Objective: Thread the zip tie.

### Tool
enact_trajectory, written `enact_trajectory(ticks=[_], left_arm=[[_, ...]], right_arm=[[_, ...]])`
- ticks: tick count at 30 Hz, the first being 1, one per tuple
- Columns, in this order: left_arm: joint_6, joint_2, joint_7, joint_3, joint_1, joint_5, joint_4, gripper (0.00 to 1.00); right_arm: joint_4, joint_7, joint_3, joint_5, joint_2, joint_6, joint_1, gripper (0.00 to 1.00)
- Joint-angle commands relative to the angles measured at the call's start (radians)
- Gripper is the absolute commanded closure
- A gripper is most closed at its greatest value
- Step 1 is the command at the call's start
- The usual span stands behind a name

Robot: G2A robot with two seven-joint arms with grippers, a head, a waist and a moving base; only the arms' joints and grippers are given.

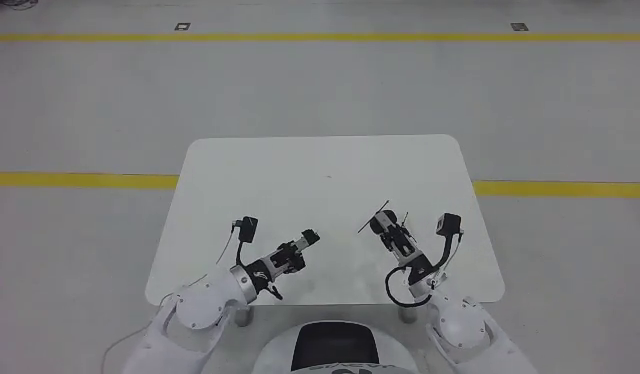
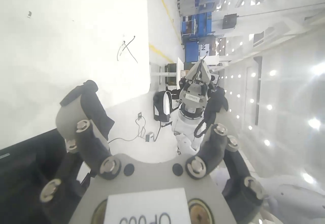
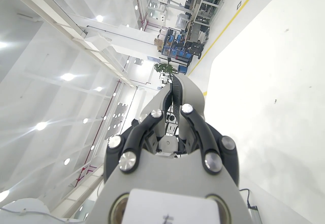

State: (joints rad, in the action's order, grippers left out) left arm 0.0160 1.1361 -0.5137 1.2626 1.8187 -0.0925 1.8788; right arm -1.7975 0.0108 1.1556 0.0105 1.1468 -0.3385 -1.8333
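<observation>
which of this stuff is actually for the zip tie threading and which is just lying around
For the job:
- zip tie, clamped in the right gripper
- left gripper, open and empty

Just there:
- table
- small dark speck on it
- thin dark crossed lines on it; spare ties or shadows, cannot tell

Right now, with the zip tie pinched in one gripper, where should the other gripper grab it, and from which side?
Probably the free stretch of the zip tie poking past the right gripper, whose shut fingers cover the rest. The open left gripper faces it across the table, so come from the robot's left, jaws straddling the strap.
</observation>
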Motion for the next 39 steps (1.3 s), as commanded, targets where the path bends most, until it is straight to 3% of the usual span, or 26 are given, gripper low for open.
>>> enact_trajectory(ticks=[1, 4, 6, 17, 23, 34, 39], left_arm=[[0.002, 0.004, -0.002, -0.015, -0.015, -0.090, -0.011, 0.00], [0.005, 0.009, -0.005, -0.034, -0.034, -0.165, -0.021, 0.00], [0.010, 0.008, 0.001, -0.041, -0.048, -0.146, -0.021, 0.00], [0.011, 0.008, 0.003, -0.043, -0.049, -0.147, -0.023, 0.00], [0.031, 0.014, 0.008, -0.076, -0.071, -0.252, -0.050, 0.00], [0.018, 0.014, -0.003, -0.080, -0.081, -0.261, -0.055, 0.00], [-0.016, 0.018, 0.036, -0.105, -0.092, -0.269, -0.062, 0.00]], right_arm=[[0.000, -0.002, -0.009, -0.005, 0.002, -0.001, 0.004, 1.00], [0.000, -0.003, -0.019, -0.004, 0.006, -0.001, 0.005, 1.00], [0.003, -0.011, -0.026, 0.006, 0.008, -0.001, 0.006, 1.00], [0.003, -0.014, -0.027, 0.001, 0.009, 0.002, 0.011, 1.00], [0.032, -0.008, -0.057, 0.012, 0.019, -0.001, 0.028, 1.00], [0.044, -0.011, -0.068, 0.010, 0.023, -0.001, 0.036, 1.00], [0.054, -0.005, -0.086, -0.005, 0.029, 0.009, 0.045, 1.00]])
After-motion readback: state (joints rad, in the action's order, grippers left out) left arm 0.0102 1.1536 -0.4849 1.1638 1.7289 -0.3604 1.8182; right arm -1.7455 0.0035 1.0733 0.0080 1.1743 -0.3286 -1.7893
